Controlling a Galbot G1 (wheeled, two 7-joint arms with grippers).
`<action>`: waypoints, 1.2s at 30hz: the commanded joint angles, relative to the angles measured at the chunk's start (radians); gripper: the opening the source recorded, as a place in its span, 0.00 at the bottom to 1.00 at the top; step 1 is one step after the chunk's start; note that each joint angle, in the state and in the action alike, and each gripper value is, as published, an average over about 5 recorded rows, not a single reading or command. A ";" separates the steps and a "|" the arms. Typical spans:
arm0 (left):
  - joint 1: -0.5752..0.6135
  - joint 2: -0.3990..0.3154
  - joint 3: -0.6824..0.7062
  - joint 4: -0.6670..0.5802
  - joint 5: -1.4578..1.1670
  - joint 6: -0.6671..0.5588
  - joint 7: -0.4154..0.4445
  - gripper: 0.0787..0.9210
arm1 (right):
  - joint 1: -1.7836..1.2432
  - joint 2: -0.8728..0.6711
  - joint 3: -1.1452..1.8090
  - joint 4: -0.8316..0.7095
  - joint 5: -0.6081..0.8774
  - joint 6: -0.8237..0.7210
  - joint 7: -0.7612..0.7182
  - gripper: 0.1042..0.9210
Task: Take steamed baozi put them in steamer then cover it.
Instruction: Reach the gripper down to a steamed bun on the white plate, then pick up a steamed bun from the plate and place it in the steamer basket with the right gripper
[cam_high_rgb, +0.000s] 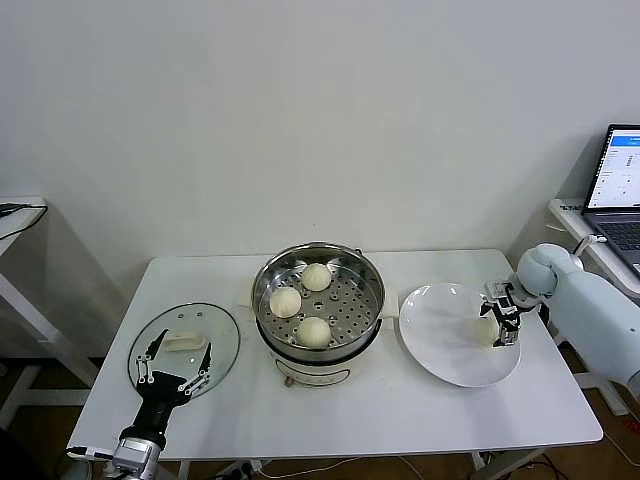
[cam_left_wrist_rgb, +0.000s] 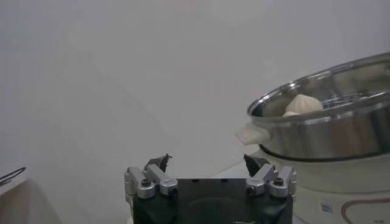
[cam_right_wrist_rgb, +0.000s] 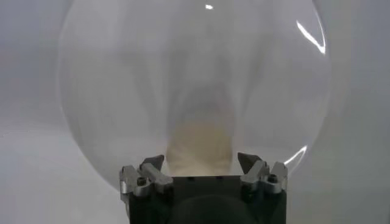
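Steel steamer (cam_high_rgb: 318, 305) stands mid-table (cam_high_rgb: 400, 420) with three baozi (cam_high_rgb: 314, 331) on its perforated tray. Right of the steamer lies a white plate (cam_high_rgb: 440, 340), and the fourth baozi (cam_high_rgb: 487, 329) sits at the plate's far right edge. The right gripper (cam_high_rgb: 502, 318) is down over that bun, fingers spread either side of it; the right wrist view shows a blurred bun between wide fingers. Left of the steamer the glass cover (cam_high_rgb: 184, 347) lies flat, and the left gripper (cam_high_rgb: 176, 376) hangs over its near edge, jaws wide, holding nothing.
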 joint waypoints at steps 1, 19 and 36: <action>0.000 0.000 0.000 -0.001 0.001 -0.001 0.000 0.88 | -0.022 0.020 0.032 -0.022 -0.028 0.004 0.011 0.88; 0.003 -0.001 0.001 -0.008 0.002 -0.002 -0.001 0.88 | 0.016 -0.050 -0.005 0.043 0.056 -0.021 -0.009 0.72; -0.010 0.002 0.004 -0.004 -0.001 0.001 0.000 0.88 | 0.646 -0.310 -0.692 0.540 0.726 -0.328 -0.020 0.72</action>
